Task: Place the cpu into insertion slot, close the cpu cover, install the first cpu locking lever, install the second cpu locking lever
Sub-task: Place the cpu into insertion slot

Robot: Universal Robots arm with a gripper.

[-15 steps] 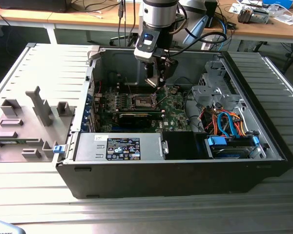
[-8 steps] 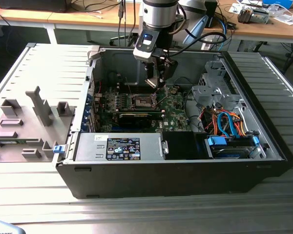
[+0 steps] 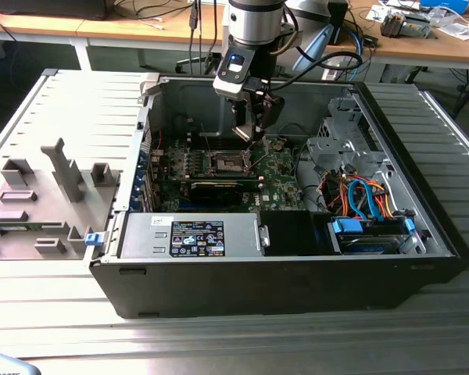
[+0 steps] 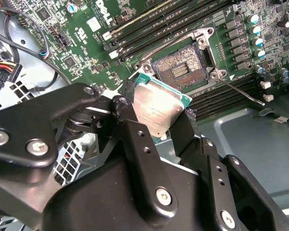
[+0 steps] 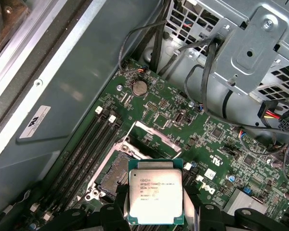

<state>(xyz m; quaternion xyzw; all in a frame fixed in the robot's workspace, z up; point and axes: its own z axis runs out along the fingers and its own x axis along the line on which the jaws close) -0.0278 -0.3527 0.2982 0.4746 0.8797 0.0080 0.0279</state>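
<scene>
CPU (image 5: 155,196) sits clamped between the two black fingers of the gripper (image 4: 156,121), which grip it by opposite edges; its dull silver face shows plainly in both wrist views, with a thin green border round it. In the second wrist view the chip (image 4: 159,108) is tilted and held in the air, close to one edge of the insertion slot (image 4: 180,67) but not seated in it. The slot's dark centre lies bare inside its silvery rim. In the first wrist view the chip overlaps one side of the slot (image 5: 114,175), and the cover (image 5: 154,130) stands swung up at the slot's far edge, a thin silvery frame lifted off the green board (image 5: 216,139). A thin metal lever (image 4: 241,90) sticks out from one corner of the slot, away from the rim. Long black memory slots (image 4: 149,29) run along both sides of the slot. In the exterior view the arm reaches down into the open computer case (image 3: 258,289), with the gripper (image 3: 254,129) just above the board and near the slot (image 3: 223,162). The case lies on a ribbed metal table (image 3: 219,344).
</scene>
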